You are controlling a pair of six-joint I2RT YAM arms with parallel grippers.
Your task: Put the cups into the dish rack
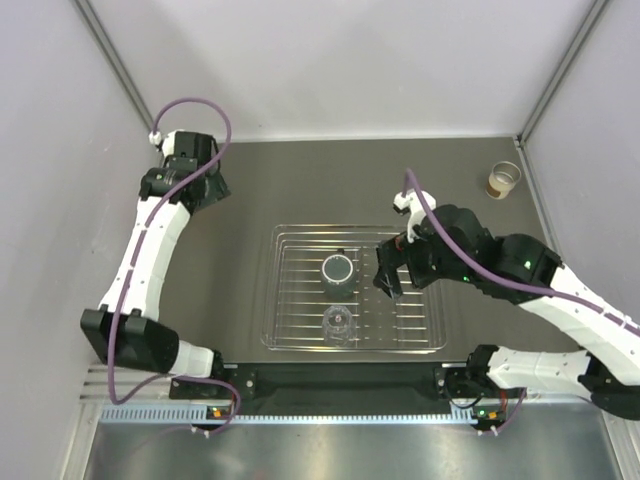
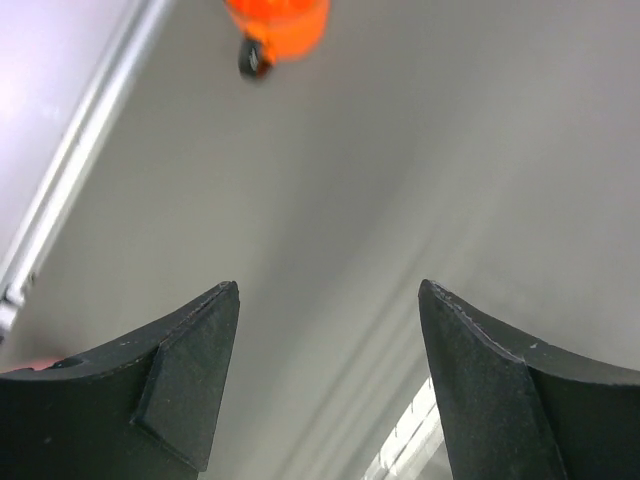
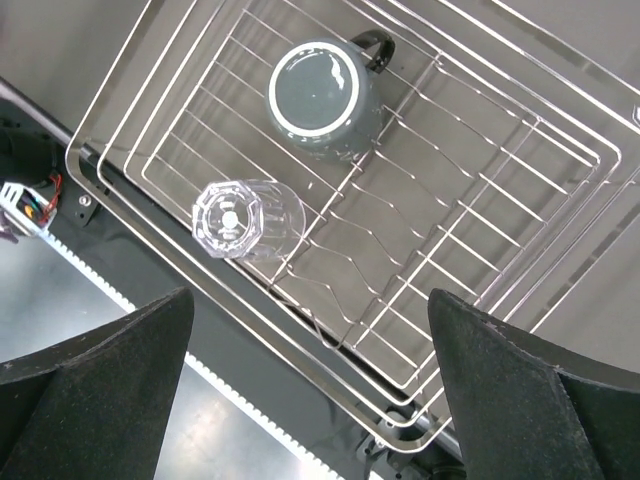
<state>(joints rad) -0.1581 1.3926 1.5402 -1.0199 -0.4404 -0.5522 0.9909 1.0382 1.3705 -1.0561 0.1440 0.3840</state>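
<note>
Aiming the left gripper (image 2: 328,288), fingers apart and empty, at the orange cup (image 2: 277,20) lying straight ahead, possibly tipped; far nearer than the other arm. Hovering the right gripper (image 3: 310,300), likewise apart, above the dish rack (image 3: 480,180), grey cup (image 3: 315,95) and clear cup (image 3: 240,218) sitting ahead-left inside.

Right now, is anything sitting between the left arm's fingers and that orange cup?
Nothing visible does. In the left wrist view, only bare table lies between the open left fingers and the orange cup, which is partly cut off at the top edge.
</note>
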